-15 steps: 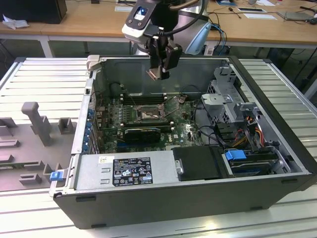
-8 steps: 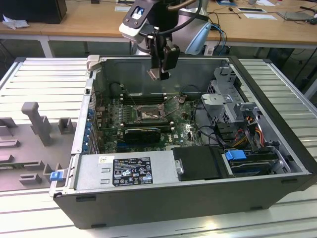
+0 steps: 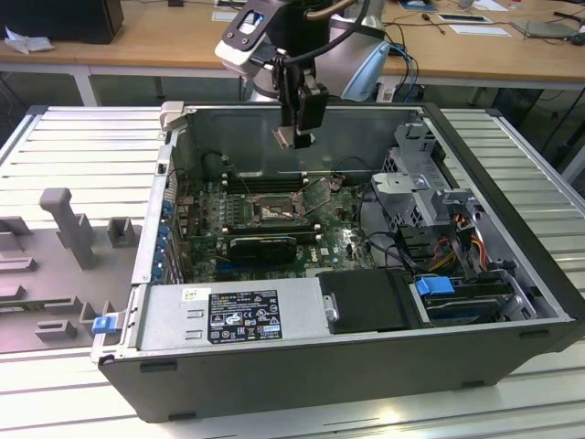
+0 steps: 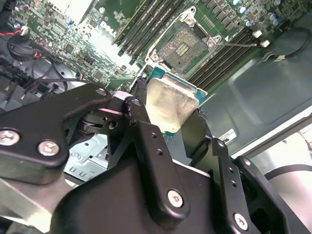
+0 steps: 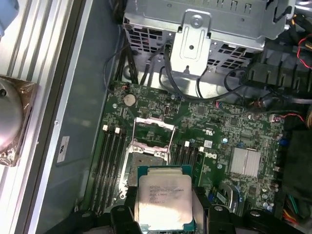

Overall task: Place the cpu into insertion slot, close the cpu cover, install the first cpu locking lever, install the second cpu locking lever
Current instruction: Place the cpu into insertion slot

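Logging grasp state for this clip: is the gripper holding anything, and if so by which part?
The gripper holds the cpu by two opposite edges, leaving its metal face bare, up clear of the insertion slot.

Arm [image 3: 352, 37]: silver-grey tube with a pale blue joint cap [image 3: 370, 71] and a thin black cable [image 3: 331, 11] running along it. Wrist housing [image 3: 245, 38]: white and grey with a dark face. Gripper [image 3: 294, 135]: mostly matte black. In the second wrist view its linkage is built of flat, round-ended black bars [image 4: 151, 161], pinned by silver cross-head screws [image 4: 175, 198] and dotted with small holes. A bare metal plate [image 4: 22, 202] sits beneath them. The black fingers [image 4: 139, 117] narrow toward their tips.
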Controlling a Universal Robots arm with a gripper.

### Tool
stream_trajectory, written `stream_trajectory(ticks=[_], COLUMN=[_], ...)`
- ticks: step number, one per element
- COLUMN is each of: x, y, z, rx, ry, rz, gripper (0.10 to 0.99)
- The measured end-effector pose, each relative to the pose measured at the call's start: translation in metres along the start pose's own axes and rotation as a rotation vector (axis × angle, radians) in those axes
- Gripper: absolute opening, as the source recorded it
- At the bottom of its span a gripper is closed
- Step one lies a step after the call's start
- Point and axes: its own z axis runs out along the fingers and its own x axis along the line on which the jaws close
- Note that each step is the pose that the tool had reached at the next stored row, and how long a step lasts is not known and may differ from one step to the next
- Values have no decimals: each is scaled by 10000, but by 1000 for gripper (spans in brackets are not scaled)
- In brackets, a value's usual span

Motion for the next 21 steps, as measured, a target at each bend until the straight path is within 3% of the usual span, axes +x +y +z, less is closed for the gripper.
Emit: stream_trajectory(ticks=[21], x=[0], y=[0], z=[2], rx=[-34], ry=[-152], rz=[1745], gripper=[525])
